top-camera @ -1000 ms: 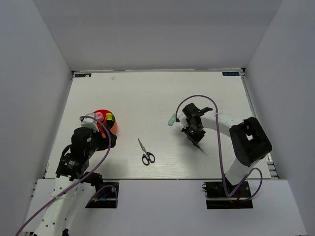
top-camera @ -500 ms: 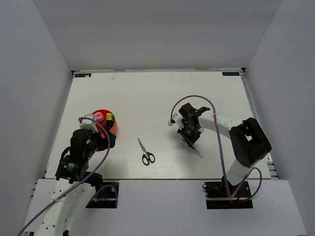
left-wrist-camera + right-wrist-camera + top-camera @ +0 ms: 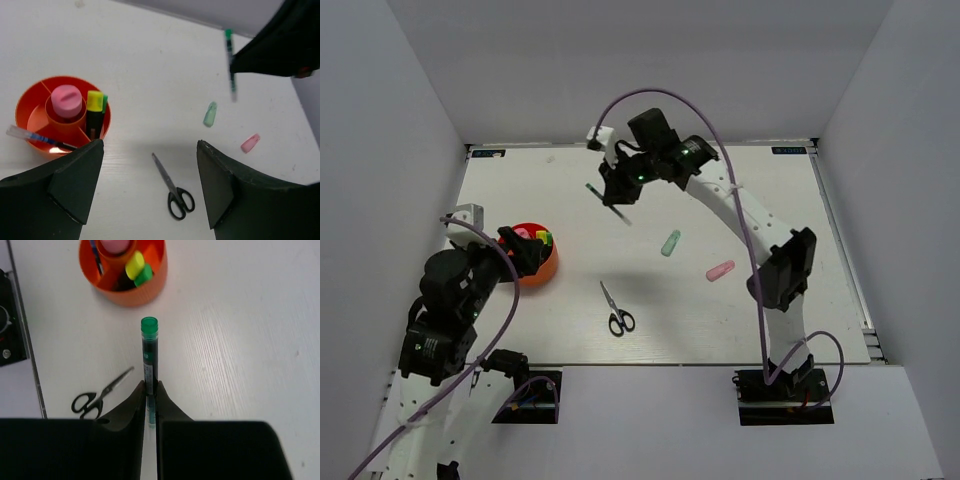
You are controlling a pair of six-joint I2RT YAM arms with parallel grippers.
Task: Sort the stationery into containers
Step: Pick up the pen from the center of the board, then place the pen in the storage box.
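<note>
Right gripper (image 3: 150,386): clamped on the pen (image 3: 149,347), which you carry off the table, green cap leading.
Pen axis: runs crosswise to the fingers, sticking out on both sides; in the top view it slants, cap end away from the wrist.
Cup (image 3: 142,292): dead ahead of the cap in the wrist view, well apart; from above it sits to the left of your right gripper and closer to the bases.
Key relation: the pen's line passes behind the cup, so I judge you need travel over to the cup, then a tip-up to drop the pen in.
Left gripper (image 3: 149,147): jaws wide, nothing in them, just beside the cup. It is the nearer arm, and may crowd your approach.
Left on table: scissors (image 3: 616,311), green highlighter (image 3: 670,243), pink highlighter (image 3: 720,271).
Hidden: the pen's middle is buried between the fingers.
Hard to tell: the pen's height over the table, and which cup compartment has room, since markers and a pink item fill part of it.
</note>
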